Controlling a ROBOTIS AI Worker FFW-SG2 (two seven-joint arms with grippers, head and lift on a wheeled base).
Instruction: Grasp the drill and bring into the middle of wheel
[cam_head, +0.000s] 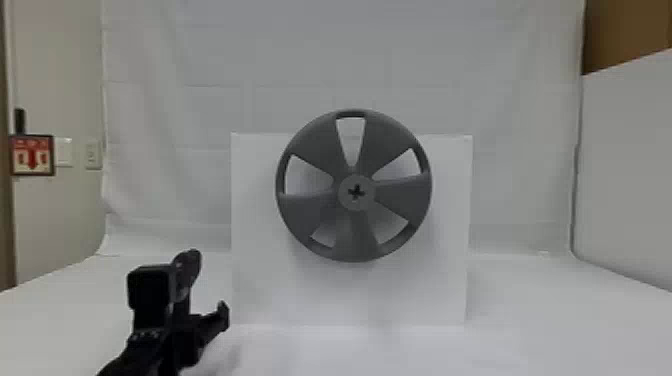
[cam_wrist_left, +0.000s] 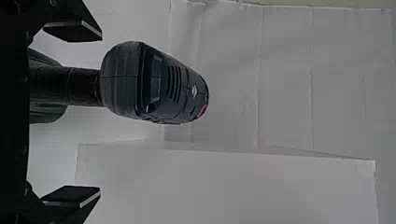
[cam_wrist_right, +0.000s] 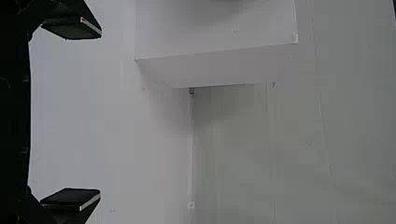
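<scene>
With its two flat black fingers standing wide apart, the robot's left gripper (cam_head: 192, 322) is at the lower left of the head view, well apart from the dark grey five-spoked wheel (cam_head: 312, 145). Between the sides of that spread, as the left wrist view shows it, lies the dark grey and black power drill (cam_wrist_left: 154, 84), with a rounded body, ribbed vents, a small red mark at one end and a slim black handle (cam_wrist_left: 84, 87). Visible space separates the drill's body from each fingertip; part of the tool is hidden by the gripper's own black frame, so whether it touches the drill there I cannot tell. The drill is upright, low and to the left of the wheel. Mounted at the front of a white upright panel (cam_head: 255, 285), the wheel faces the robot, its round hub (cam_head: 356, 205) marked by a dark cross-shaped opening. The panel stands on a white-covered table (cam_head: 525, 320) before a creased white cloth backdrop (cam_head: 350, 50). In the right wrist view, the right gripper (cam_wrist_right: 93, 112) has its fingers well apart too, with nothing between the tips. Beyond the cloth's left side, a red and white sign (cam_head: 32, 155) hangs beside pale wall plates (cam_head: 91, 155).
</scene>
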